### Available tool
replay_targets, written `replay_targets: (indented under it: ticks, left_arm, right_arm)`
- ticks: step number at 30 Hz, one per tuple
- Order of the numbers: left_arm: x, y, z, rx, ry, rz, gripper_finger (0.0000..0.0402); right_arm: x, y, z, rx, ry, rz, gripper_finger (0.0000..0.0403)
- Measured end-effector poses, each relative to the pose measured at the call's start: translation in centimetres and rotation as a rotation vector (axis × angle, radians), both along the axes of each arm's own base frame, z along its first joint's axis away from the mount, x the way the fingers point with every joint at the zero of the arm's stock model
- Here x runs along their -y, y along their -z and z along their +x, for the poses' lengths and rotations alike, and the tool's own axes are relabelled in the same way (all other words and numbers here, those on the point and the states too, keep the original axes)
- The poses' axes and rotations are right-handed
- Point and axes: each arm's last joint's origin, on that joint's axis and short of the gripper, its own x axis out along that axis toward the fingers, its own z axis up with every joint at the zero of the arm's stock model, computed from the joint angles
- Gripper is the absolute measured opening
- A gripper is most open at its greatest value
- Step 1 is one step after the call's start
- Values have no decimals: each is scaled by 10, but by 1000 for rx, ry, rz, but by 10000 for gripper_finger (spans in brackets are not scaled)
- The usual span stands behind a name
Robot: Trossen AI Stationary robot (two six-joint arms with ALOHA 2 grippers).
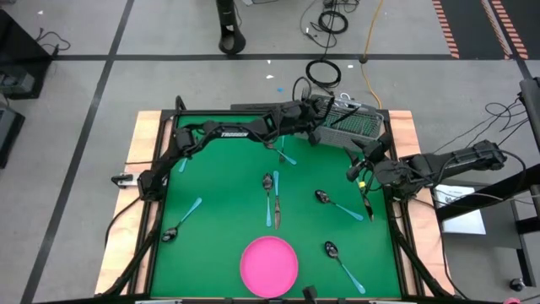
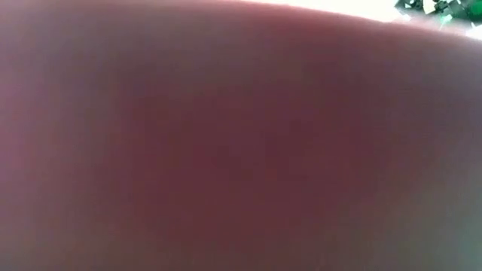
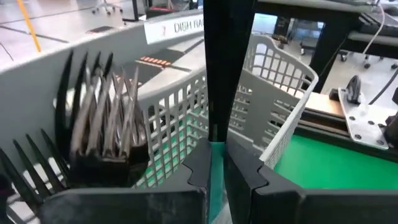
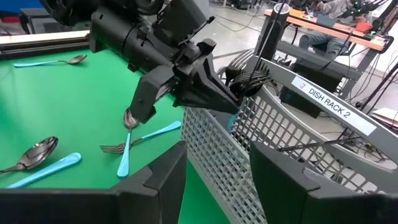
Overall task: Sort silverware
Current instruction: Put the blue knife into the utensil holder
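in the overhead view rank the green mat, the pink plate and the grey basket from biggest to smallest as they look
1. green mat
2. pink plate
3. grey basket, though the left arm covers part of it, so its place against the plate is unsure.

A grey mesh basket [image 1: 354,123] labelled "DISH RACK 2" is sitting at the far right corner of the green table [image 1: 219,190], while a round pink plate [image 1: 269,266] is lying near its front edge, well apart
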Motion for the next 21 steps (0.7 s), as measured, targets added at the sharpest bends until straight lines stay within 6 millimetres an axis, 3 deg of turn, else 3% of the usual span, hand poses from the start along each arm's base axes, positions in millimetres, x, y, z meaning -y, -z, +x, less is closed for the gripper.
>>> replay_targets:
  ticks: [12,21]
  left_arm:
    - [1,4,-1,-50,5,-22,98]
    - [4,-6,-3,-44,23,-23,109]
  right_arm:
    - [-1,0,0,-5,-23,12,164]
    - [-1,1,0,-11,-30,15,164]
